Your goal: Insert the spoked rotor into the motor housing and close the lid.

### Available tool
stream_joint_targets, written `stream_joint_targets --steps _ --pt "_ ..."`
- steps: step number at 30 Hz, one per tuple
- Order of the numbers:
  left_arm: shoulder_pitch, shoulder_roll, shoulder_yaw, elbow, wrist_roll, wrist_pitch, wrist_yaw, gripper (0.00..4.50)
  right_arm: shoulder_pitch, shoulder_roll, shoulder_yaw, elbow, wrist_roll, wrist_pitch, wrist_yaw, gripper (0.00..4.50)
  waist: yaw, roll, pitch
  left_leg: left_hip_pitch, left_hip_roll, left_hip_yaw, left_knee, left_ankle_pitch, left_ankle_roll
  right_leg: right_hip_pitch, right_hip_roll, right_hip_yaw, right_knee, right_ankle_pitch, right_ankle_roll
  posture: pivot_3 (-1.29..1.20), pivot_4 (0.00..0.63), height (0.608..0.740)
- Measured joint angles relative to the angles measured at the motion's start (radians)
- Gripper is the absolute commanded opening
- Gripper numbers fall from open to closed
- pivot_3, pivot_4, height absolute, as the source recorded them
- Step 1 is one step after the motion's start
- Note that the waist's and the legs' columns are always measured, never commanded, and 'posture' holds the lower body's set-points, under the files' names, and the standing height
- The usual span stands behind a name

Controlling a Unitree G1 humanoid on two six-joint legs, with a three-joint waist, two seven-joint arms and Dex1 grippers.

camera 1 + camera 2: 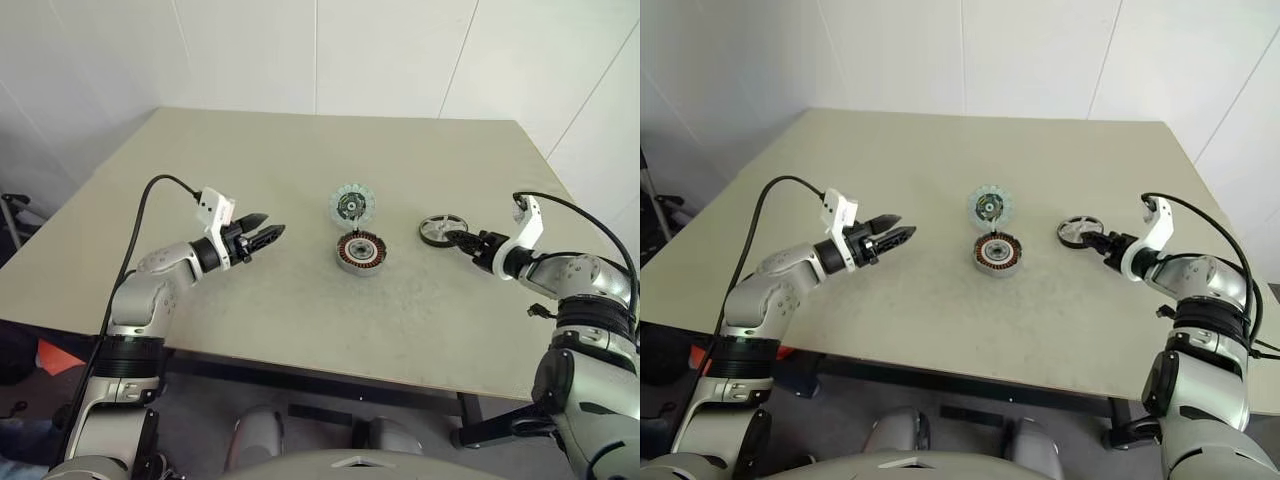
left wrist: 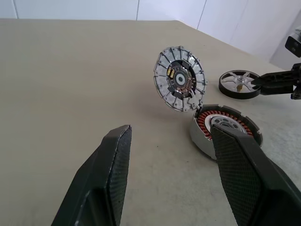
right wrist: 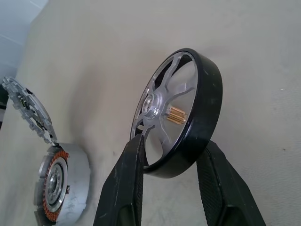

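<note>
Clearly black-rimmed spoked rotor [image 3: 181, 113], silver spokes, brass hub.

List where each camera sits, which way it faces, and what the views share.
Left eye, right eye: on the head, looking forward and down over the table; both arms show, with left gripper and right gripper.
Left wrist: on the left arm, looking along its open fingers at the lid, which stands tilted at the motor housing edge.
Right wrist: on the right arm, looking along its fingers, closing on the spoked rotor rim.
Shared: all views show housing, lid and rotor; the left wrist also catches the right gripper.
</note>
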Motion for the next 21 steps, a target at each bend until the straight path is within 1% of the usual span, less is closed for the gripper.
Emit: stream_joint_targets --steps 3,4,8,12,17,20,21 --pt "0.000 0.000 -0.002 0.000 0.000 0.000 0.000 2.82 -0.008 0.016 -0.012 0.001 0.034 0.002 -0.002 0.40 0.000 0.000 0.000 0.000 0.000 0.000 -0.001 0.000 0.000 0.000 0.000 0.000 0.000 0.000 0.000 0.00 0.000 0.740" --pt "0.000 -0.001 -0.003 -0.001 0.000 0.000 0.000 2.82 -0.011 0.021 -0.017 0.001 0.042 0.003 -0.007 0.35 0.000 0.000 0.000 0.000 0.000 0.000 -0.001 0.000 0.000 0.000 0.000 0.000 0.000 0.000 0.000 0.00 0.000 0.740" --pt "0.001 0.000 -0.003 -0.001 0.000 0.000 0.001 2.82 -0.010 0.040 -0.054 0.001 0.081 0.024 -0.031 0.35 0.000 0.000 0.000 0.000 0.000 0.000 -0.001 0.001 -0.001 0.000 0.000 0.000 0.000 0.000 0.000 0.00 0.000 0.740" --pt "0.005 0.000 -0.004 -0.002 0.000 0.000 0.001 2.82 -0.016 0.055 -0.150 -0.006 0.187 0.107 -0.050 0.35 0.001 0.000 0.000 0.000 0.000 0.000 -0.001 0.001 -0.001 0.000 0.000 0.000 -0.001 0.000 0.000 0.00 0.000 0.740" --pt "0.010 0.000 -0.011 -0.004 0.000 0.000 0.001 2.82 -0.003 0.065 -0.237 -0.153 0.356 0.280 -0.046 0.35 0.004 0.001 0.000 0.000 0.000 0.000 -0.002 0.001 -0.001 -0.001 0.000 0.000 -0.001 0.000 0.000 0.00 0.000 0.740" --pt "0.010 0.000 -0.015 -0.006 0.000 0.000 0.001 2.82 0.039 0.081 -0.264 -0.243 0.434 0.387 -0.055 0.35 0.007 0.001 0.000 0.000 0.000 0.000 -0.003 0.001 -0.002 0.000 0.000 0.000 -0.002 0.000 0.000 0.00 0.000 0.740" --pt "0.011 0.001 -0.015 -0.007 0.000 0.000 0.001 2.82 0.065 0.105 -0.276 -0.284 0.463 0.441 -0.069 0.35 0.007 0.001 0.000 0.000 0.000 0.000 -0.003 0.001 -0.002 0.000 0.000 0.000 -0.002 0.000 0.001 0.00 0.000 0.740"
